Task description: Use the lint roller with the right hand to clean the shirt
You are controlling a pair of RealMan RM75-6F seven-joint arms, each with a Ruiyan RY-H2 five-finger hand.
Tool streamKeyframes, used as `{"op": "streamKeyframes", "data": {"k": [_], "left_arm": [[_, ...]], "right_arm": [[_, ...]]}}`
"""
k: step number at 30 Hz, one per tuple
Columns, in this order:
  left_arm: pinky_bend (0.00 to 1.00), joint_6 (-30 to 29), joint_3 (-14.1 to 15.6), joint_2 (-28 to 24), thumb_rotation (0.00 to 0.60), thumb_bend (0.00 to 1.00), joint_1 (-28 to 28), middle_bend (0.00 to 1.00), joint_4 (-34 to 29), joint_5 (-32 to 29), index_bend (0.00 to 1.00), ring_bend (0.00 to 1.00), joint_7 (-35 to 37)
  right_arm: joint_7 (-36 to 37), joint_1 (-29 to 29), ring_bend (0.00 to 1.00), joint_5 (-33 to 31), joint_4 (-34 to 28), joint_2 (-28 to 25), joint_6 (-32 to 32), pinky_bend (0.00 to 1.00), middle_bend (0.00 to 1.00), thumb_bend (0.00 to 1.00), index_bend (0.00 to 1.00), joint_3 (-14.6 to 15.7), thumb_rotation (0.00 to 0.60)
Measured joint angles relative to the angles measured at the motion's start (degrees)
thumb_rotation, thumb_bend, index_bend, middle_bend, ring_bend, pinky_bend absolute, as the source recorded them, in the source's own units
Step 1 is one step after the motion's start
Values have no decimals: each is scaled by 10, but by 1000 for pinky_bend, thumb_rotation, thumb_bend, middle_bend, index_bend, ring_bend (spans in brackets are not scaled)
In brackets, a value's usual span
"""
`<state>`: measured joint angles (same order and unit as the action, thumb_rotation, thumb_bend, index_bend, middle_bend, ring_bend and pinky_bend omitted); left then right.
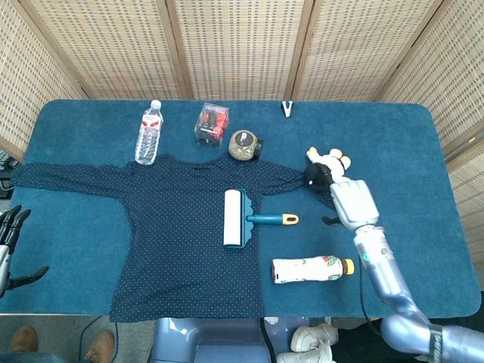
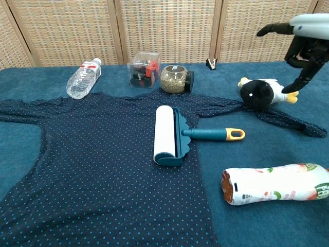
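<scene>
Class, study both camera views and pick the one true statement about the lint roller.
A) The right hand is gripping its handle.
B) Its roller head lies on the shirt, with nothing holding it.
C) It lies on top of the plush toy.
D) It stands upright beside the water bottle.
B: the lint roller lies flat with its head on the shirt, while the right hand hovers apart from it, empty, beside the plush toy.

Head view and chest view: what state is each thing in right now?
lint roller: lying on the shirt, untouched
shirt: spread flat on the table
water bottle: on its side, cap on
jar: on its side, lid on
printed bottle: on its side, capped
right hand: raised above the table, fingers apart, holding nothing
left hand: at table's edge, holding nothing
</scene>
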<state>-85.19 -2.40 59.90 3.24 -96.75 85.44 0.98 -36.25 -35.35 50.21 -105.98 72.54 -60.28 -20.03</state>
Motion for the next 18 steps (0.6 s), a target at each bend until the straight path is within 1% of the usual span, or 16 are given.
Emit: {"op": "streamKeyframes", "data": {"k": [2, 3, 5, 6, 8, 9, 11, 12, 13, 16, 18], "left_arm": [[0, 9, -1, 1, 600, 0, 3, 0, 3, -8, 0, 0, -1], [0, 13, -2, 2, 600, 0, 5, 0, 4, -13, 0, 0, -1], [0, 21, -4, 3, 600, 0, 8, 0, 7, -22, 0, 0, -2], [0, 23, -5, 4, 600, 0, 9, 0, 8, -25, 0, 0, -2], [0, 27, -7, 4, 600, 0, 11, 0, 9, -31, 0, 0, -2], [0, 29, -7, 4, 600, 0, 12, 0, 9, -33, 0, 0, -3], [0, 33, -8, 3, 600, 0, 13, 0, 9, -39, 0, 0, -4], [0, 34, -9, 3, 600, 0, 13, 0, 9, -40, 0, 0, -4], [0, 34, -9, 3, 600, 0, 14, 0, 10, -41, 0, 0, -5], [0, 34, -9, 3, 600, 0, 14, 0, 11, -42, 0, 0, -4], [0, 35, -9, 3, 600, 0, 14, 0, 12, -43, 0, 0, -2]], "right_arm": [[-33, -31, 1000, -61, 5, 18, 4, 1000, 997, 7, 0, -3, 600], [-54, -52, 1000, -102, 9, 32, 3, 1000, 999, 26, 1, -4, 600], [-84, -86, 1000, -162, 17, 58, -1, 1000, 1000, 79, 18, -7, 600], [-102, -109, 1000, -198, 25, 78, -6, 1000, 1000, 117, 39, -8, 600], [-121, -144, 1000, -244, 40, 114, -18, 1000, 1000, 170, 87, -11, 600], [-132, -164, 1000, -266, 53, 138, -26, 1000, 1000, 198, 131, -11, 600], [-146, -189, 1000, -289, 76, 171, -36, 1000, 1000, 227, 205, -10, 600], [-155, -202, 1000, -300, 94, 189, -43, 1000, 1000, 249, 261, -9, 600], [-161, -211, 1000, -307, 107, 202, -47, 1000, 1000, 266, 290, -8, 600], [-174, -229, 1000, -326, 145, 240, -60, 1000, 1000, 312, 339, -4, 600], [-181, -238, 1000, -333, 163, 259, -67, 1000, 1000, 337, 355, 2, 600]]}}
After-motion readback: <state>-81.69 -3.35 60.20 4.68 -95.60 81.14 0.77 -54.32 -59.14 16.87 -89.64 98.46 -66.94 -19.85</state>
